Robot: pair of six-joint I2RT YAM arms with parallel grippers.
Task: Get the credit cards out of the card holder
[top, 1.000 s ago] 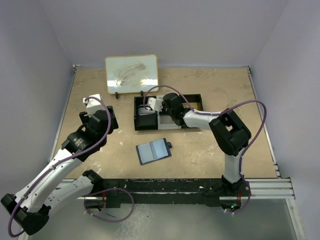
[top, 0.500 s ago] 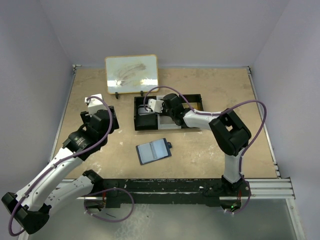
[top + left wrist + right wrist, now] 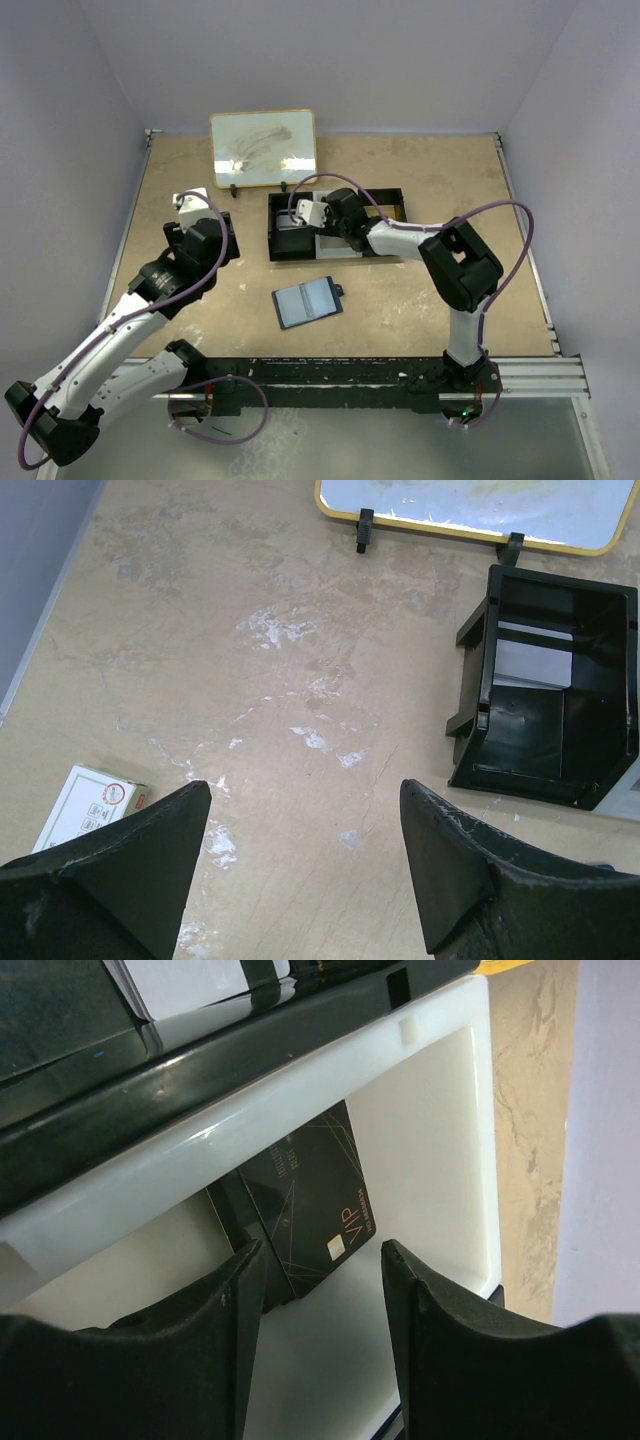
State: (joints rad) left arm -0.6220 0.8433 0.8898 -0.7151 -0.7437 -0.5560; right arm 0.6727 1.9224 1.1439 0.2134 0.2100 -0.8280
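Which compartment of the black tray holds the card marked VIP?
The white compartment, where the VIP card lies; the black compartment beside it holds a white card.

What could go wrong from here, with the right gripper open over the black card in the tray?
1. The right gripper hangs close over the black card in the tray's white compartment; a low retreat might catch the card and drag it out.
2. The card holder lies open on the table with nothing pinning it, and the open left gripper hovers well apart from it. It may slide at the next pull.
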